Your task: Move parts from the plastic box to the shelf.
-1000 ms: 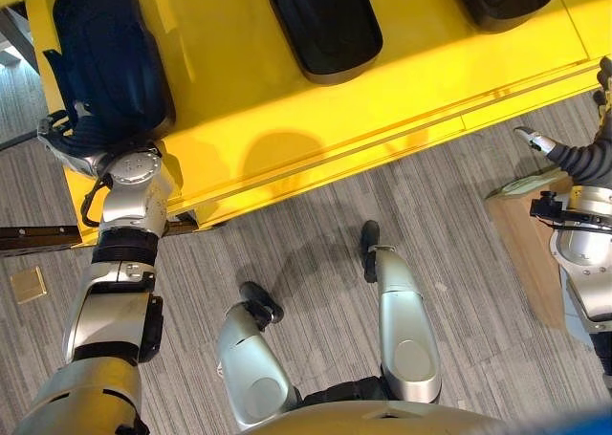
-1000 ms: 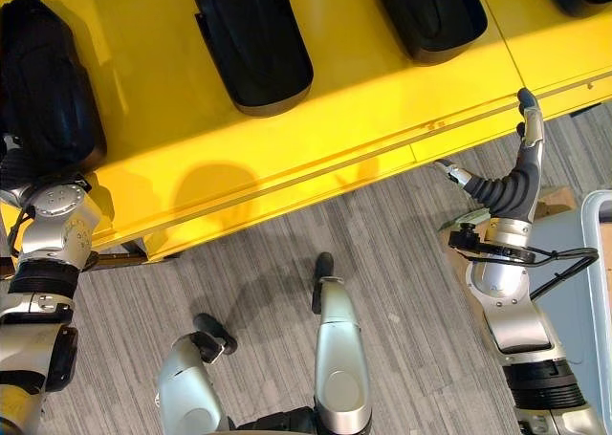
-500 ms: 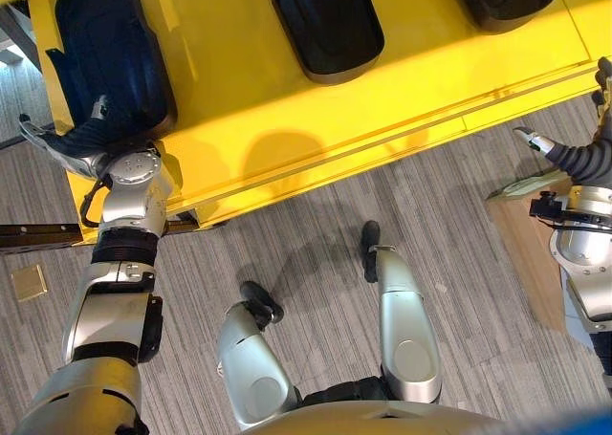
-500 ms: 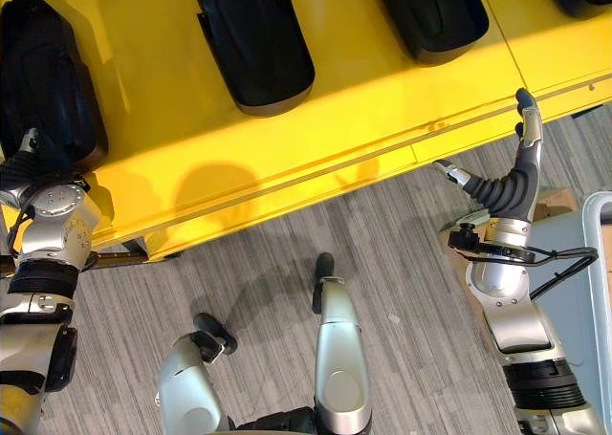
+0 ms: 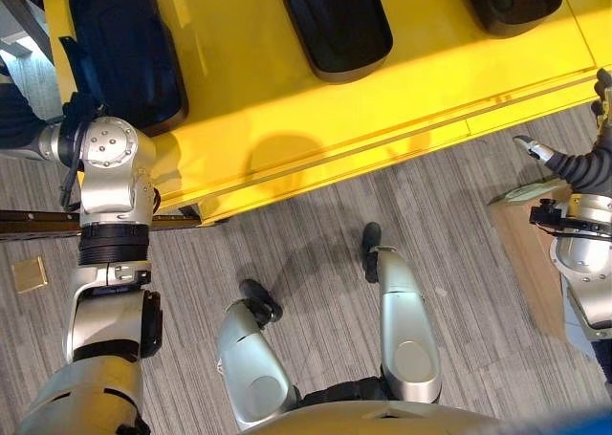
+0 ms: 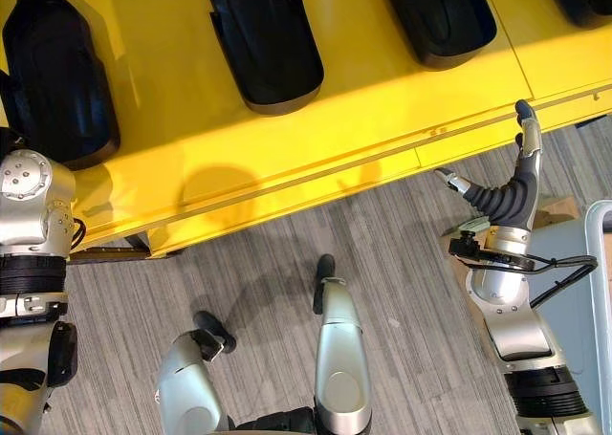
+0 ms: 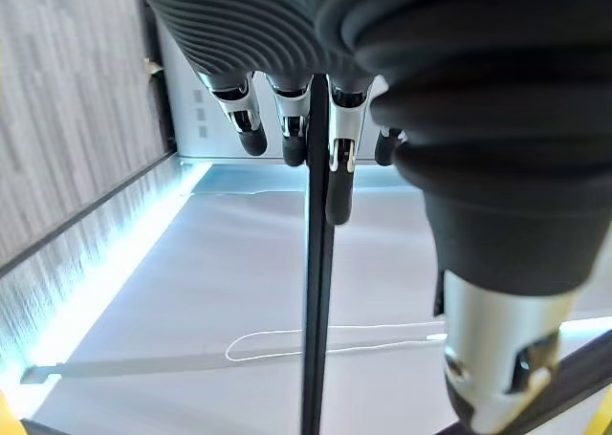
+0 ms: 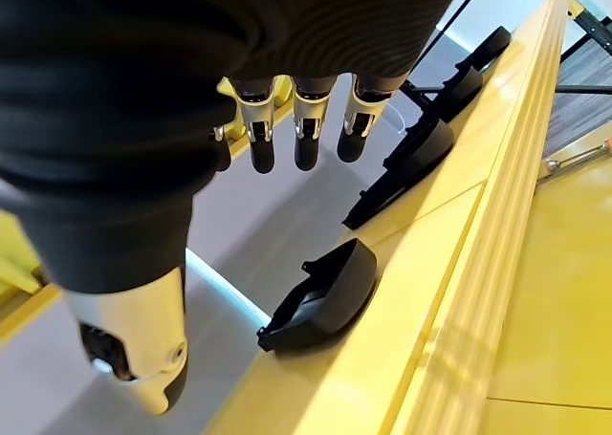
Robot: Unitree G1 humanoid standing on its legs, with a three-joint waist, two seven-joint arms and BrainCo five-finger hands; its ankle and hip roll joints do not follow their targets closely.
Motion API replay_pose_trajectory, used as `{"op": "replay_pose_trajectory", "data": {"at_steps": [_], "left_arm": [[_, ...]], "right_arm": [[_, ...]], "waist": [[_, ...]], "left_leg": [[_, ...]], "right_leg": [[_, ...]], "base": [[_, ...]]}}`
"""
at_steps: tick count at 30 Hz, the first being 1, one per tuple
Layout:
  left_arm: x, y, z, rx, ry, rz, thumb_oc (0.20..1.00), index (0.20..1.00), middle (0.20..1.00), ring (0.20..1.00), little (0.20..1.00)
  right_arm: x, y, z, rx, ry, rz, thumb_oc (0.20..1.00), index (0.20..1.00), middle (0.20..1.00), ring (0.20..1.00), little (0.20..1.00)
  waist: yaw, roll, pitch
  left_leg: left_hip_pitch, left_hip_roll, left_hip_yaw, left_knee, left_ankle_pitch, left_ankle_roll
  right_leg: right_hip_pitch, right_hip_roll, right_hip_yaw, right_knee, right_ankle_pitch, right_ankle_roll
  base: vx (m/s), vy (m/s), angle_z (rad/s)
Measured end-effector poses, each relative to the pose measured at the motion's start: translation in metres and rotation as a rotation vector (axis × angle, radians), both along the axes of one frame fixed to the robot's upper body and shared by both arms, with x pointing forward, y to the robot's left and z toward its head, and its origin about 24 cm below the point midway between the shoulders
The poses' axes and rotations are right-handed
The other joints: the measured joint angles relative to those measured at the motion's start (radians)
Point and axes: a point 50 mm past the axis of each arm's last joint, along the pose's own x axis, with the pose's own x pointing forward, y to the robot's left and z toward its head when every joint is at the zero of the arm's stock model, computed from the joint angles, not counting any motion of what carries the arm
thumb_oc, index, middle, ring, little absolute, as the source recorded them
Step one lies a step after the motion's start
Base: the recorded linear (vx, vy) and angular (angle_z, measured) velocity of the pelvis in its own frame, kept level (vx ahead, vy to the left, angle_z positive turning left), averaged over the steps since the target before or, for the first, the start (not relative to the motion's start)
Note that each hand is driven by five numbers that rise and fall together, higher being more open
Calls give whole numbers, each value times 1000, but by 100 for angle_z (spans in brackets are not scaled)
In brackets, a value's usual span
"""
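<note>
floor: grey striped carpet (image 5: pixel 316 215) runs under the near edge of the shelf, with a small tan square (image 5: pixel 29 274) lying on it at the near left
shelf: bright yellow shelf (image 6: pixel 287 148) spans the far side from left to right
parts: black moulded parts sit in a row on the shelf, well apart from each other; one at the far left (image 6: pixel 57 72), one near the middle (image 6: pixel 266 43), one further right (image 6: pixel 440 14)
left hand: left hand (image 7: pixel 287 119) is off past the left end of the shelf, fingers straight and relaxed, holding nothing, over a pale flat surface (image 7: pixel 239 292)
right hand: right hand (image 6: pixel 512 191) is raised by the shelf's near right edge, fingers straight and spread from the thumb, holding nothing
plastic box: pale grey rim (image 6: pixel 601 263) shows at the right, beside the right arm
board: tan board (image 5: pixel 526 253) lies on the floor at the right
</note>
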Motion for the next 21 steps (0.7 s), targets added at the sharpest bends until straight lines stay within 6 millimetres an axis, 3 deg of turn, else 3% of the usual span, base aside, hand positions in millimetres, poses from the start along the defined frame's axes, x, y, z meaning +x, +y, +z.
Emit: {"op": "replay_pose_trajectory", "data": {"at_steps": [5,10,12,14,16,21], "left_arm": [[-2,-12,17,21,-54,-17,1000,1000,1000,1000,1000],[-4,-21,-2,161,17,-168,1000,1000,1000,1000,1000],[-7,-41,-19,276,28,-320,1000,1000,1000,1000,1000],[-29,-88,-26,492,-76,-547,1000,1000,1000,1000,1000],[-53,-114,-31,654,-152,-713,1000,1000,1000,1000,1000],[-55,-121,-41,761,-96,-823,1000,1000,1000,1000,1000]], "right_arm": [[-3,3,-13,40,24,-4,1000,1000,1000,1000,1000],[-4,14,-28,100,50,11,1000,1000,1000,1000,1000],[-6,17,-35,118,69,11,1000,1000,1000,1000,1000],[-9,25,-35,119,51,25,1000,1000,1000,1000,1000],[-10,30,-27,131,9,43,1000,1000,1000,1000,1000],[-11,29,-27,131,3,36,1000,1000,1000,1000,1000]], "waist": [[12,-17,10],[30,-17,10],[57,-17,10],[80,-14,9],[96,0,3],[111,44,-20]], "left_leg": [[-4,-8,-7,-26,16,-2],[9,-24,-16,-54,33,-2],[30,-28,-21,-79,45,-4],[63,-50,-25,-145,78,-6],[124,-69,-31,-243,121,-8],[157,-83,-35,-312,160,-11]], "right_leg": [[-2,-1,-5,-3,0,0],[14,-4,-3,-11,0,0],[38,-4,-9,-20,-1,0],[71,-4,-18,-54,1,2],[127,2,-41,-98,4,3],[152,10,-57,-129,13,-3]], "base": [[-43,-46,8],[-41,-61,7],[-41,-106,13],[-28,-162,21],[-17,-154,21],[-1,-83,7]]}}
